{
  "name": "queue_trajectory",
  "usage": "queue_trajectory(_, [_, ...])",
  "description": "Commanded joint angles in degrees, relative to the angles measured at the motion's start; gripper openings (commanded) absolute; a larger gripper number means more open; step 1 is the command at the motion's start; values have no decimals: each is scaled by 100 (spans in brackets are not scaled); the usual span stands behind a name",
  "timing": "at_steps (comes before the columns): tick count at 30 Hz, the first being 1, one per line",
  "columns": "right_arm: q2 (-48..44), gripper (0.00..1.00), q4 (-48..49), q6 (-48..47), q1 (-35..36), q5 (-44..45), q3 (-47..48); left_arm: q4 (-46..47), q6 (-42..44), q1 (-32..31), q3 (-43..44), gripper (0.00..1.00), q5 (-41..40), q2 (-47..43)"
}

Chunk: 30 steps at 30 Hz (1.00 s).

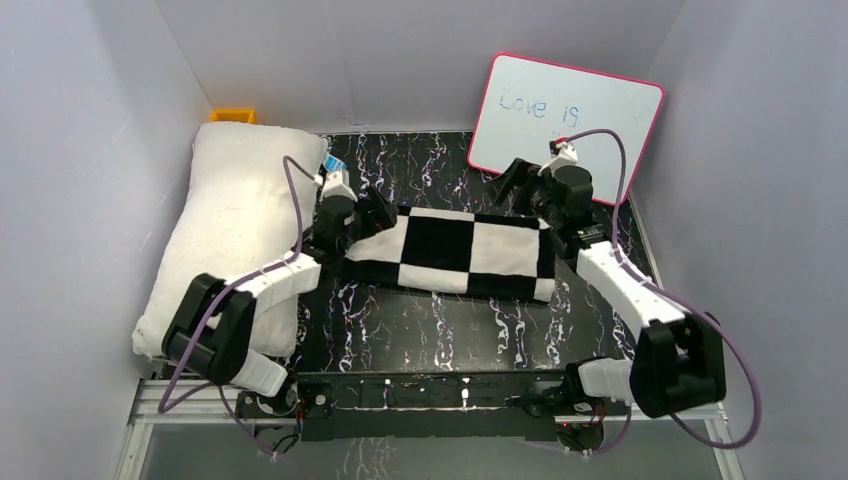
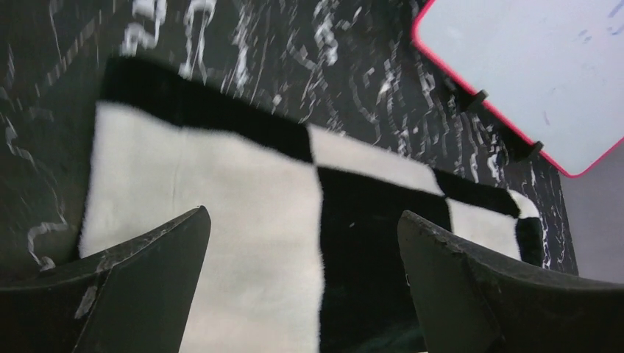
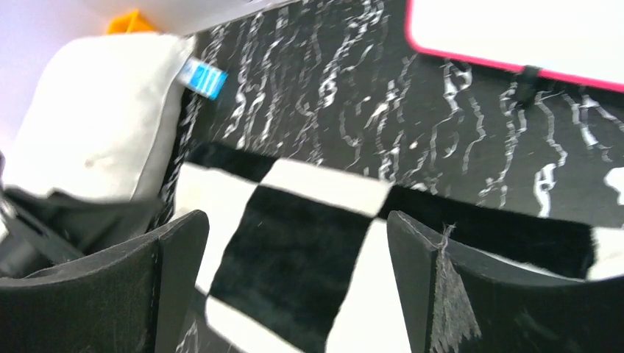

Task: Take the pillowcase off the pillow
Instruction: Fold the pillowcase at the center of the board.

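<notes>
left gripper [image 2: 302, 217], right gripper [image 3: 294, 217]: spread, empty. pillowcase [image 1: 450, 255] flat beneath both; pillow [image 1: 235, 230] bare, outboard of left gripper. judged step: retract straight up, avoid snagging fabric.

Checkered black-and-white pillowcase [image 1: 452, 253], plain white pillow [image 1: 230, 220] (blue tag [image 3: 202, 79]).

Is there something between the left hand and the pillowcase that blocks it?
Nothing visible does. The left hand is open over the left end of the pillowcase, and the left wrist view shows only bare checkered fabric below it.
</notes>
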Motion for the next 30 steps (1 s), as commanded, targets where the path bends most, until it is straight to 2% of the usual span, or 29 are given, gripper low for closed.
queue_trajectory(1, [-642,99,-1127,-417,486,238,-184,-2023,1741,82,1148,98,-120,-864])
queue_trajectory(5, [-624,98,-1360,-592,1900,1232,-234,-3318,1602,755,1612,98,697,-772])
queue_trajectory(9, [-163,99,-1953,-1076,3564,2772,153,-3415,1209,1507,1400,98,1545,-907])
queue_trajectory(12, [382,99,-2562,-1475,4294,3635,575,-3624,1154,1767,1389,98,1716,-935])
queue_trajectory(17, [702,99,-2612,-1644,4603,3876,910,-3883,888,1799,1162,98,2270,-837])
queue_trajectory(23, [855,99,-2295,-1744,4662,3857,1072,-3693,935,1799,495,98,2371,-754])
queue_trajectory(30, [455,99,-2245,-1646,4662,3562,948,-3958,1340,1800,1234,98,2068,187])
